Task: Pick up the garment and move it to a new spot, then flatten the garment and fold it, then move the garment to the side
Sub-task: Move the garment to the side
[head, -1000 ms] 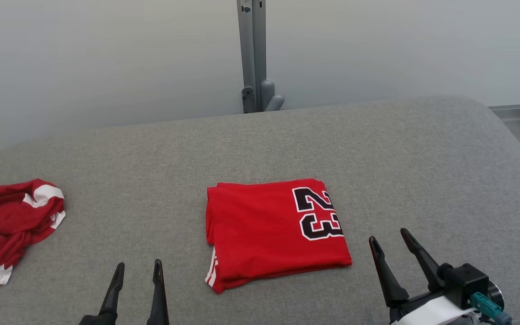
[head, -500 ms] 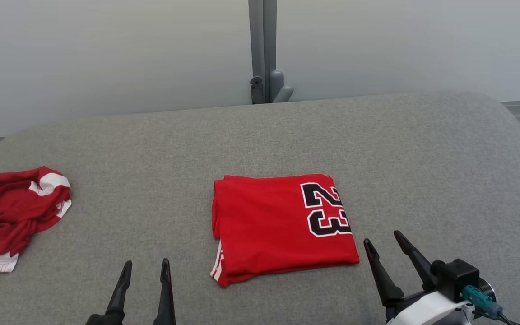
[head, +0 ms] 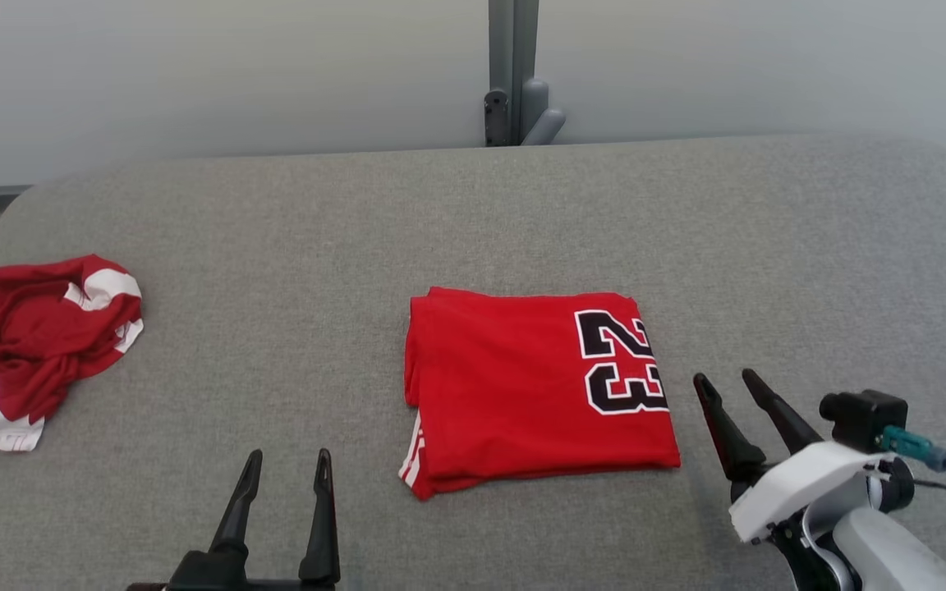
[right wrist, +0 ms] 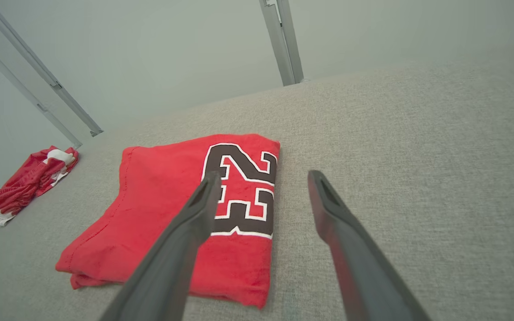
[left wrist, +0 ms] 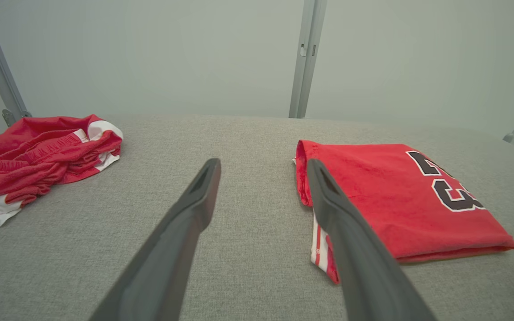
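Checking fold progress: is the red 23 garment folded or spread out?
Folded: the red garment lies as a compact rectangle, with stacked layers showing along its left edge.

Garment (head: 522,386) on table (head: 276,246), heap (head: 29,345) leftward

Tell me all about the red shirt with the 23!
The red shirt looks like soft cloth, folded into a flat rectangle. A black 23 with white edging sits sideways near its right end, and white stripes peek out at the front-left corner. It lies on the grey padded surface; nothing else touches it.
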